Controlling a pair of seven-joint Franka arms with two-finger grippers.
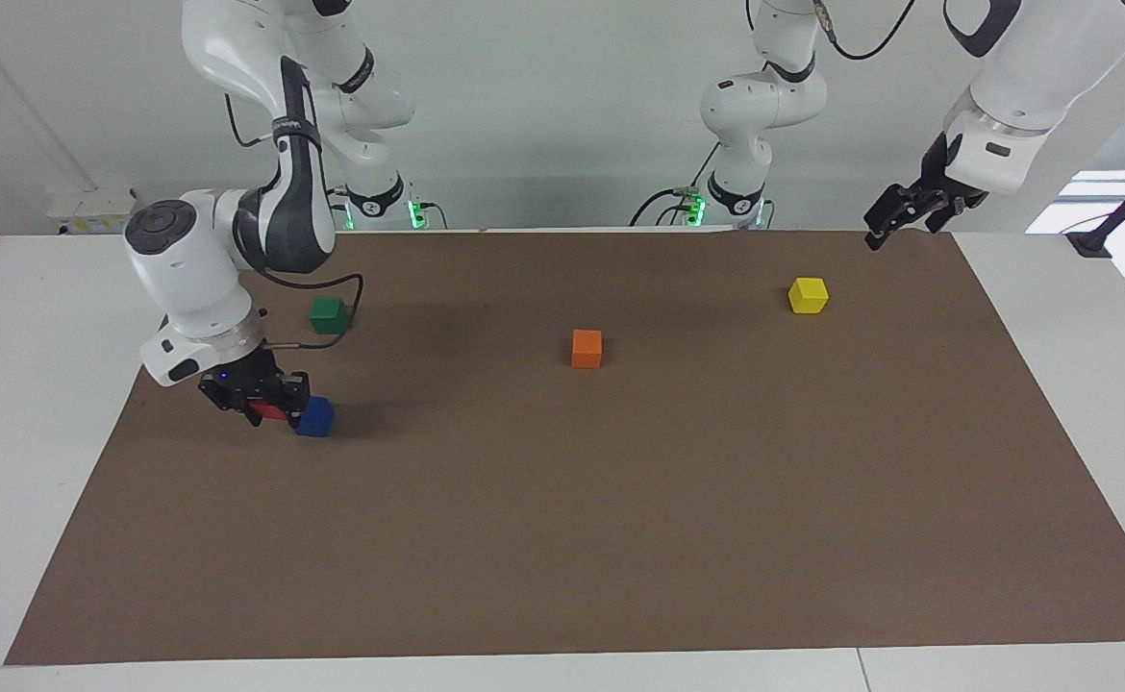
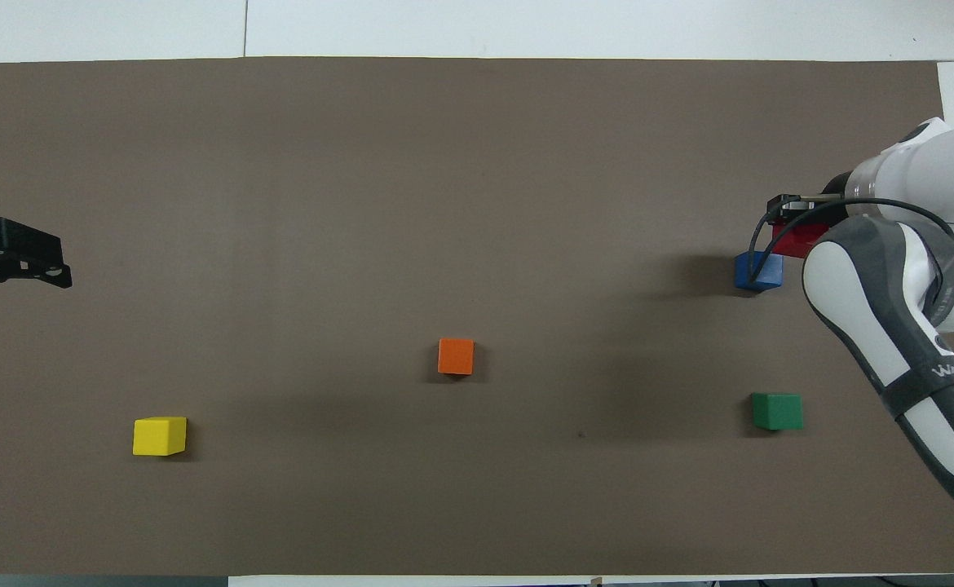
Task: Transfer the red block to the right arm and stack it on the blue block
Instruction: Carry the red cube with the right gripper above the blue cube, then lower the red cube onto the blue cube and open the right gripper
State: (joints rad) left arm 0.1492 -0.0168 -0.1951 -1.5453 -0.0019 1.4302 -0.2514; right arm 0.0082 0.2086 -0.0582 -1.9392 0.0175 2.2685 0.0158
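Facing view, lower left: your right gripper (image 1: 272, 413) clamps the red block (image 1: 271, 412) beside the blue block (image 1: 315, 417), near the mat's (image 1: 562, 538) edge; left gripper (image 1: 894, 223) spread wide, upper right.

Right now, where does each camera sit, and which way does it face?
Facing view: high across the table, looking at the robots; both arms show from bases down, right gripper with the red block by the blue block, left gripper raised at the mat's corner, waiting.
Overhead view: high above the table's middle, looking almost straight down; shows the right forearm and the left gripper.
Shared, half a turn apart: blue block, red block, orange block, green block, yellow block.
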